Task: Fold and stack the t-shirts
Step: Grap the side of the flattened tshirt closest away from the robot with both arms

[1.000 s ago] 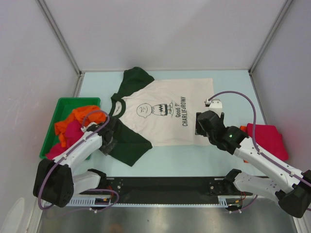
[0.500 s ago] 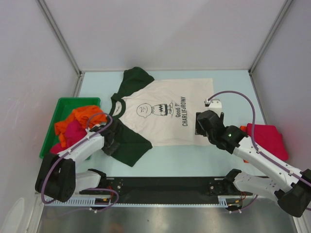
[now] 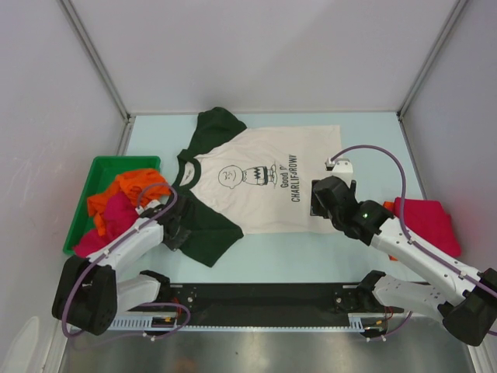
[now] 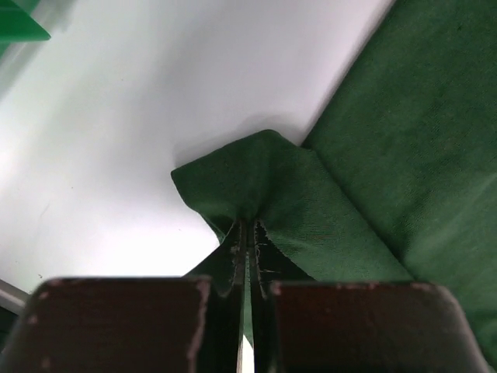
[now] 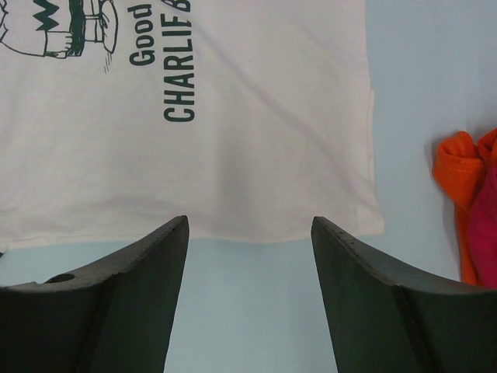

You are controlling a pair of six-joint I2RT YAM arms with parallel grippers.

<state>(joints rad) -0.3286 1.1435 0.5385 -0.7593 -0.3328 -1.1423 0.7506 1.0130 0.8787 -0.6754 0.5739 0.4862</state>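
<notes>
Counted from the overhead view: two arms, two grippers, one bin, and five shirts that I can tell apart.

Shirt one is the cream cloth t-shirt (image 3: 264, 194) with dark green sleeves and a black cartoon-face print. It lies spread flat in the middle of the pale blue table (image 3: 373, 140), collar to the left and hem to the right. It has two sleeves: the far sleeve (image 3: 217, 124) lies flat toward the back, and the near sleeve (image 3: 206, 233) is rumpled toward the front.

The left gripper (image 3: 177, 225) has its jaws pressed together, pinching the edge of the near sleeve. On the wrist camera the green cloth peaks up into a fold between the fingers (image 4: 235, 260), with bare table beside it.

The right gripper (image 3: 321, 198) has its jaws spread wide with nothing between them. It hangs over the near corner of the cream shirt's hem. I cannot tell whether the tips touch the cloth.

Shirts two and three are a crumpled orange t-shirt (image 3: 128, 185) and a crumpled magenta-pink t-shirt (image 3: 115, 211). They are heaped together in the rectangular green plastic bin (image 3: 97, 167) at the table's left side.

Shirts four and five are at the right edge. A crimson folded t-shirt (image 3: 427, 221) lies on top, and a second orange t-shirt (image 5: 458, 163) shows beneath it. This pile lies apart from the cream shirt's hem.
</notes>
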